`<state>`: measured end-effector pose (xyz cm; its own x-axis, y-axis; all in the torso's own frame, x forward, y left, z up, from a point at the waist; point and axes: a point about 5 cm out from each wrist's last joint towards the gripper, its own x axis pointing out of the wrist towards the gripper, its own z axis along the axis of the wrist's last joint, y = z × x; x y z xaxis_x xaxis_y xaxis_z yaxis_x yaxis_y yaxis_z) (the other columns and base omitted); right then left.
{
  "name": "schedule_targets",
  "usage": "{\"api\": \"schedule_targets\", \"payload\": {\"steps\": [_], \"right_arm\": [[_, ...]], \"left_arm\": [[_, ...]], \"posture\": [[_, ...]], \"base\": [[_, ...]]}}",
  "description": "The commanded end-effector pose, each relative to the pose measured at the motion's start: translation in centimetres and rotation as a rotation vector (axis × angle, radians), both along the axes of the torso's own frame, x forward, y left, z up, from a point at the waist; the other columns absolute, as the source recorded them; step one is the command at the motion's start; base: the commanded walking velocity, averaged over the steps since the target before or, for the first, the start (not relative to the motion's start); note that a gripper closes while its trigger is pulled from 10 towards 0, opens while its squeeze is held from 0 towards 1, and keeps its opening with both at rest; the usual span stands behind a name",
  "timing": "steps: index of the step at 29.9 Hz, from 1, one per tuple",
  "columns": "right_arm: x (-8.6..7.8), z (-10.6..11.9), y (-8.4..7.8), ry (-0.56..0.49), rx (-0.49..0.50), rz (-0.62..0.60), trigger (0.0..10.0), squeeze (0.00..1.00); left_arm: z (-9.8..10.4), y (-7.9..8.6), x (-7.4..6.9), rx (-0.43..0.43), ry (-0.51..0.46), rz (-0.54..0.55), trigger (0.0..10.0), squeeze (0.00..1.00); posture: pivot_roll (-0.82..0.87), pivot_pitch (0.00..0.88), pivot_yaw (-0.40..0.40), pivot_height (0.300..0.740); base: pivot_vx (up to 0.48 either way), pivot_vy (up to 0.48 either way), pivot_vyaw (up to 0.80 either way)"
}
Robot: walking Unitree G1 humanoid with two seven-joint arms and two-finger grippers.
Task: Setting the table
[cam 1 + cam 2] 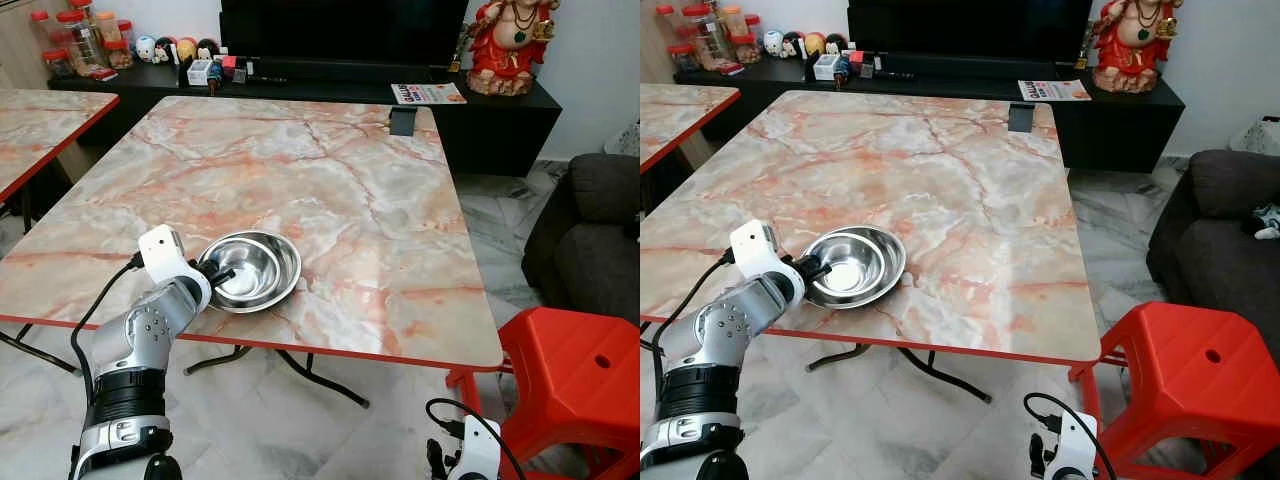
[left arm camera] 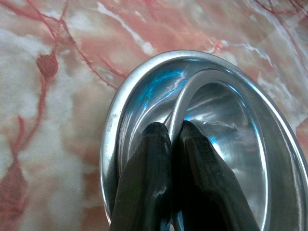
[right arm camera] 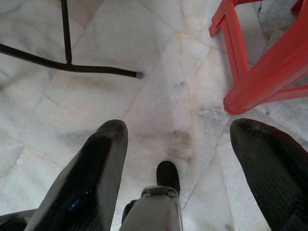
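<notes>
On the marble table (image 1: 330, 170) there are steel bowls (image 1: 255, 268), near the front edge, at about 7 o'clock from the middle of the table top. In the left wrist view it looks like two bowls, one nested inside the other: the inner bowl (image 2: 226, 139) sits in the outer bowl (image 2: 120, 125). The left gripper (image 1: 222, 272) is at the 9 o'clock side of the bowls. Its two black fingers (image 2: 147, 178) are almost closed and they pinch the thin rim of the inner bowl, one finger on each side of the rim. The bowls rest on the table top.

The right gripper (image 3: 178, 139) hangs low beside the table, above the pale tiled floor (image 3: 159, 72). Its fingers (image 3: 96, 168) are spread wide and they hold nothing. Near it, at about 1 o'clock in its wrist view, is a leg of the red stool (image 1: 575, 380). This stool stands at the front right corner of the table.

At the far edge of the table, around 1 o'clock, a small dark object (image 1: 402, 120) stands; what it is I cannot tell. Behind the table is a low black cabinet (image 1: 500, 125) with a red statue (image 1: 510, 45) on its right end and jars (image 1: 80, 40) at its left end. A dark sofa (image 1: 590, 240) is at 3 o'clock from the table.
</notes>
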<state>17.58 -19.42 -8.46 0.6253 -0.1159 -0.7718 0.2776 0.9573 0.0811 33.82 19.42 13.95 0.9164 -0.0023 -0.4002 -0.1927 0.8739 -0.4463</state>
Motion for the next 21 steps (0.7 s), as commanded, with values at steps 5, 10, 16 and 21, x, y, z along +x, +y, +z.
{"api": "schedule_targets", "payload": {"steps": [5,10,16,21], "right_arm": [[-0.18,-0.09,-0.02,0.005,0.003,-0.012,10.0,0.00],[-0.13,-0.06,-0.02,0.004,0.002,-0.010,10.0,0.00],[0.10,0.05,-0.05,-0.001,0.000,-0.010,10.0,0.00],[0.15,0.08,-0.10,-0.002,-0.001,-0.011,10.0,0.00]], "left_arm": [[-0.12,-0.16,0.08,0.013,0.005,-0.004,10.0,1.00],[-0.13,-0.25,0.16,0.015,0.005,-0.006,10.0,0.51],[0.04,-0.29,0.32,0.022,0.000,-0.005,10.0,0.00],[0.05,-0.22,0.34,0.025,0.000,-0.002,10.0,0.00]], "posture": [[0.00,0.000,-0.004,0.740],[-0.01,0.000,-0.003,0.740],[-0.01,0.000,-0.007,0.740],[-0.01,0.000,-0.009,0.740]], "base": [[0.000,0.000,0.00],[0.000,0.000,0.00],[0.000,0.000,0.00],[0.000,0.000,0.00]]}}
